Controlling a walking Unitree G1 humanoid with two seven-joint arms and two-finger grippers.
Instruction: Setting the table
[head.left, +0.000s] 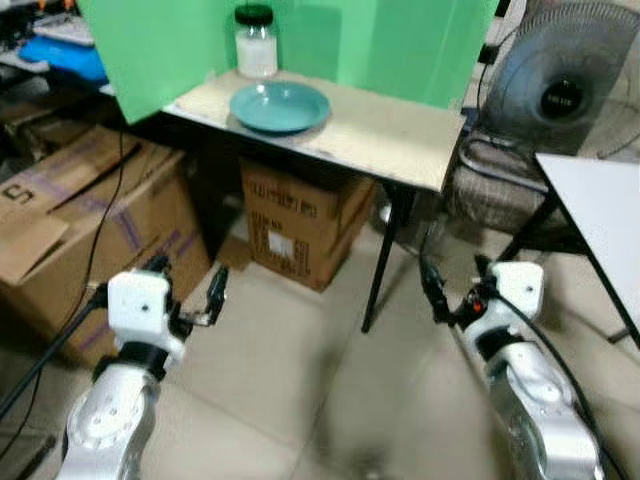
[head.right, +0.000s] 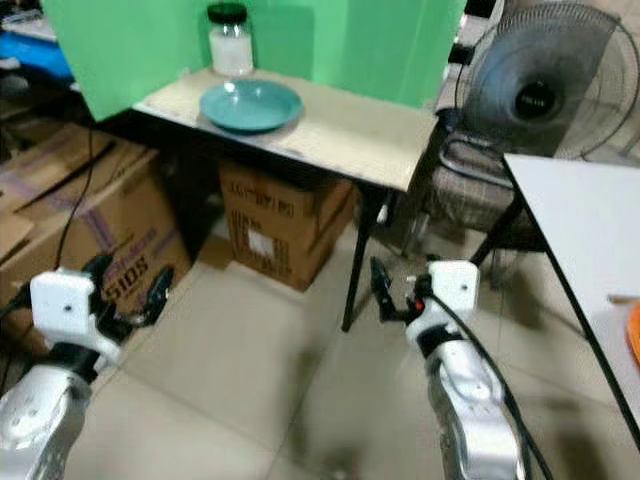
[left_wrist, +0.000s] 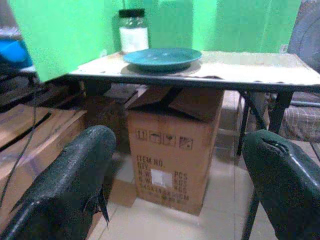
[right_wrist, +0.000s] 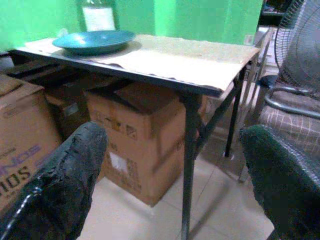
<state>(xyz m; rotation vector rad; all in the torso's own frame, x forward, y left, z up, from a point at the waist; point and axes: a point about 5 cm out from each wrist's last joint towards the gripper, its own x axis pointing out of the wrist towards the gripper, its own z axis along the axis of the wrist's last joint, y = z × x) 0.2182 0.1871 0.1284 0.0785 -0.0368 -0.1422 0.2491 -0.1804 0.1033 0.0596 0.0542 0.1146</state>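
Observation:
A teal plate (head.left: 280, 106) lies on a small beige-topped table (head.left: 400, 135) ahead of me. Behind the plate stands a glass jar (head.left: 255, 42) with a black lid and white contents. Both arms are held above table height over the tiled floor, well short of the table. My left gripper (head.left: 190, 280) is open and holds nothing. My right gripper (head.left: 455, 285) is likewise open and empty. The left wrist view looks between its fingers (left_wrist: 70, 185) at the plate (left_wrist: 162, 57) and jar (left_wrist: 134, 31). The right wrist view has the plate (right_wrist: 95, 41) at the table's far end.
A green screen (head.left: 380, 40) backs the table. Cardboard boxes sit under the table (head.left: 300, 225) and to the left (head.left: 80, 220). A floor fan (head.left: 560, 90) and a chair (head.left: 490, 180) stand on the right. A white table (head.left: 600, 200) juts in there.

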